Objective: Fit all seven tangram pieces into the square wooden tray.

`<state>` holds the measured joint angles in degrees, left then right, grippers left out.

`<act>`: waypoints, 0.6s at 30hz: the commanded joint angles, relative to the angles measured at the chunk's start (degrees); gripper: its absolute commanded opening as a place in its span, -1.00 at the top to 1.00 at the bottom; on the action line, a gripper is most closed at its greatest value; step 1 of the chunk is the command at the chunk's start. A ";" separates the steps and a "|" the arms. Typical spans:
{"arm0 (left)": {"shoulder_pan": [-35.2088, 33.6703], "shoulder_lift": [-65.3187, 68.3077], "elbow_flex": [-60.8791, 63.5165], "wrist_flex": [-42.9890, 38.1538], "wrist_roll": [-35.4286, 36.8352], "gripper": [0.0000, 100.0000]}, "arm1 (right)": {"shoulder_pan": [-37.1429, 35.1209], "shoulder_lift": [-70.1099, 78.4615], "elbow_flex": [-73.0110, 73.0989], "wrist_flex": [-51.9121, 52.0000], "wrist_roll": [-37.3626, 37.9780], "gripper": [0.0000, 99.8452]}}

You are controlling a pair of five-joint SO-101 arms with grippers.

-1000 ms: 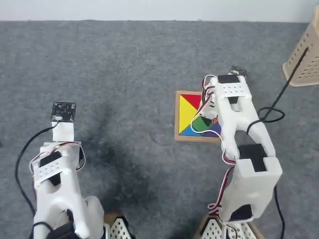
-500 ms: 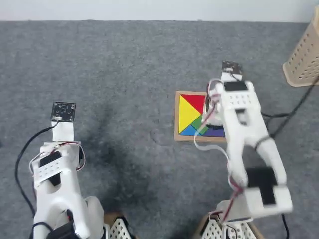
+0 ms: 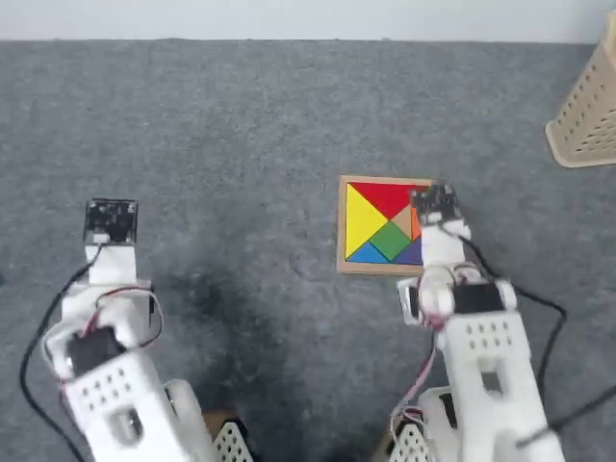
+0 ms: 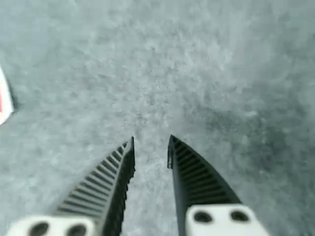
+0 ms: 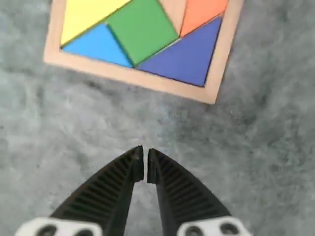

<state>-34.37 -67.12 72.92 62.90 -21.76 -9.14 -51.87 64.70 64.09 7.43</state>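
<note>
while the square wooden tray (image 3: 342,226) holds yellow, red, green, blue, purple and orange tangram pieces (image 3: 390,241), the right gripper (image 5: 144,162) sits pinched together just beside it and the left gripper (image 4: 150,147), well apart, stands slightly parted.

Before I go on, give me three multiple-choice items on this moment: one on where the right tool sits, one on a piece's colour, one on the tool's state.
1. Where is the right tool relative to the tray?
A) inside it
B) over the carpet, just off its edge
C) resting on its rim

2. What colour is the square piece in the tray?
A) green
B) white
C) black

3. How do the right tool's jaws stand?
A) wide open
B) shut on a piece
C) shut, holding nothing

Key:
1 B: the right wrist view shows the tips over carpet, with the tray beyond them.
2 A: the square is plainly green.
3 C: the tips nearly meet with nothing between them.
</note>
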 commanded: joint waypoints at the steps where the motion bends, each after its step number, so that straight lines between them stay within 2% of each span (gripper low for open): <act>1: -0.09 -15.74 -1.71 8.35 1.05 0.78 | 0.84 -11.30 4.48 -0.48 4.04 0.98; 8: -0.18 -28.75 9.36 6.24 1.05 0.78 | 0.84 -27.82 13.45 3.74 9.32 0.98; 13: -0.44 -37.71 19.47 6.59 1.14 0.78 | 1.27 -39.34 20.04 6.90 10.02 0.98; 15: -0.09 -37.36 23.87 6.68 1.14 0.78 | 1.27 -44.88 24.00 6.81 9.93 0.98; 18: -0.26 -35.96 23.69 8.09 0.70 0.78 | 1.27 -53.05 31.38 6.29 9.93 0.98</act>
<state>-34.55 -103.25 96.13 70.81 -21.41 -9.23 -97.76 92.04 70.42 16.66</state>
